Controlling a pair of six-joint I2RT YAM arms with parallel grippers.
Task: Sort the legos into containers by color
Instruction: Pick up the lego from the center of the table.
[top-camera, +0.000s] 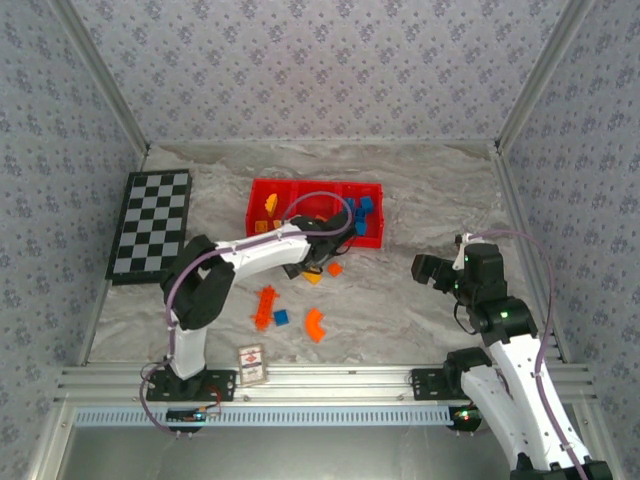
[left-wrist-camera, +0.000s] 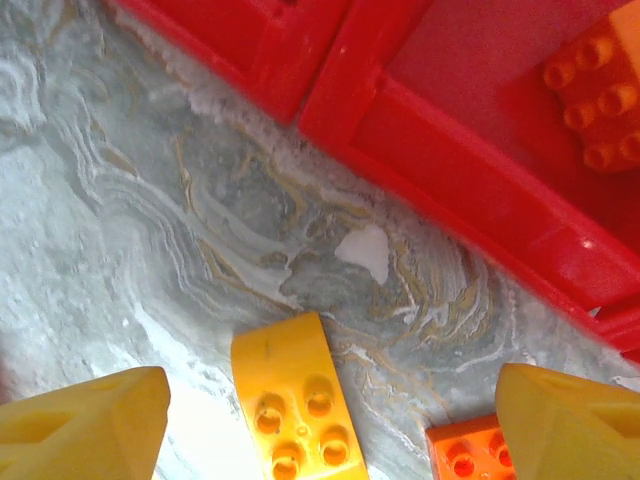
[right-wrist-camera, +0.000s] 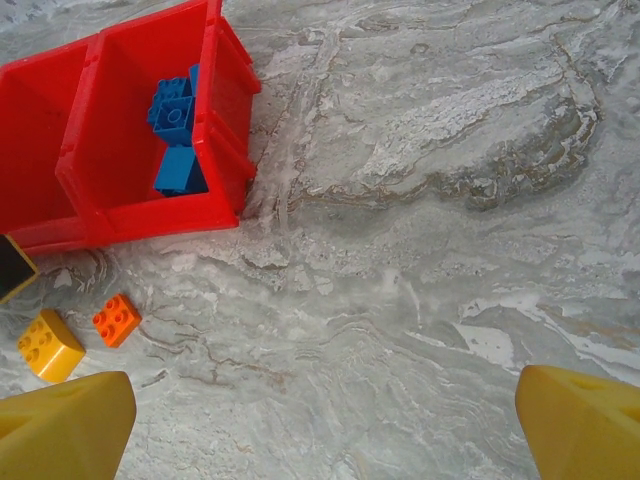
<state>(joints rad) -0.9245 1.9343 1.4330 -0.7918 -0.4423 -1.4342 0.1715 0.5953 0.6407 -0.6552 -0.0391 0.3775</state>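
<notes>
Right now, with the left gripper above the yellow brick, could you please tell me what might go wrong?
The left gripper is open around the yellow brick, but a small orange brick lies right beside one finger, so closing could nudge or pinch it too. The red tray has its wall just beyond, so a low carry might clip it.

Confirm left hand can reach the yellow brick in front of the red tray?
Probably yes: the left hand hangs open over the yellow brick, nothing between them; the orange brick beside it may get nudged.
</notes>
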